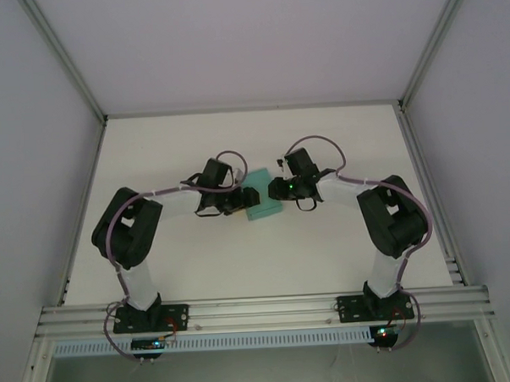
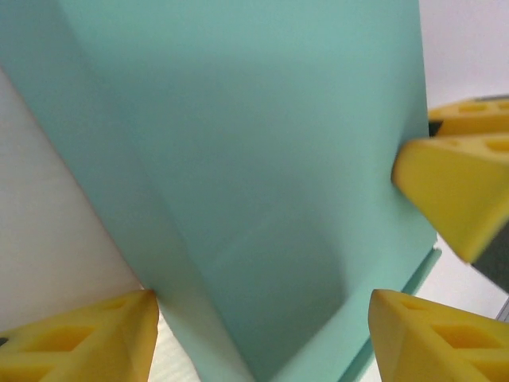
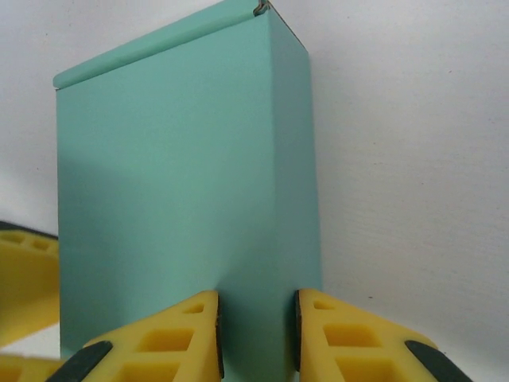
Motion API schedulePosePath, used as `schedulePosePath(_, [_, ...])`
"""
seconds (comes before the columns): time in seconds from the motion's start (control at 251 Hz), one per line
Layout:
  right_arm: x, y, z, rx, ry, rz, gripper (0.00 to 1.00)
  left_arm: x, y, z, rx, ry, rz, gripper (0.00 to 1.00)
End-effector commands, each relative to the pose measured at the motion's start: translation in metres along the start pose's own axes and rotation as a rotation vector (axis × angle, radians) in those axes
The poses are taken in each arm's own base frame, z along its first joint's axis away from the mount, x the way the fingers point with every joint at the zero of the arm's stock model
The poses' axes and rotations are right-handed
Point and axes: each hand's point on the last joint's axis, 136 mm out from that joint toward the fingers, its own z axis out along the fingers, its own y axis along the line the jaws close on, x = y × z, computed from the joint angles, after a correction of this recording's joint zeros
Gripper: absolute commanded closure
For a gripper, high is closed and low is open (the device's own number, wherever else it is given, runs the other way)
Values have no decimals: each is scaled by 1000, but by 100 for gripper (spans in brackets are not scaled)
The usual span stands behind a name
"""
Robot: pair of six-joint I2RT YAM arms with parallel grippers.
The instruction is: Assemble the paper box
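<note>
On the white worktop [image 1: 236, 149] the box [image 1: 261, 204] looks nearly built, the right gripper [image 3: 257, 334] pinching one corner, the left gripper [image 2: 262, 302] wide around it; next, probably, pressing the lid [image 3: 151, 49] home.

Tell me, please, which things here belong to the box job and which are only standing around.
For the job: box, left gripper, right gripper.
Not for the job: table, walls, rail.
</note>
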Motion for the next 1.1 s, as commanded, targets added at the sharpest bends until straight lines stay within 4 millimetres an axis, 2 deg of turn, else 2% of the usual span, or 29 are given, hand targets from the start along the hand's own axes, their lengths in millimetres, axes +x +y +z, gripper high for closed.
schedulePosePath(0.0, [68, -40, 11, 155, 201, 72, 75, 16, 1, -3, -6, 47, 0, 31])
schedulePosePath(0.255, [72, -37, 12, 132, 217, 84, 75, 13, 11, 17, -17, 64, -11, 44])
schedulePosePath(0.339, [72, -35, 14, 121, 215, 93, 75, 9, 12, 23, -12, 60, -14, 53])
schedulePosePath(0.455, [75, -31, 16, 90, 226, 102, 75, 4, 13, 28, 7, 59, -26, 74])
schedulePosePath(0.619, [72, -27, 20, 38, 213, 127, 75, 3, 13, 31, 43, 53, -41, 90])
schedulePosePath(0.758, [69, -24, 21, 0, 198, 136, 74, 5, 18, 30, 51, 46, -69, 94])
schedulePosePath(1.097, [67, -25, 21, -4, 191, 133, 74, 6, 19, 28, 53, 27, -80, 96])
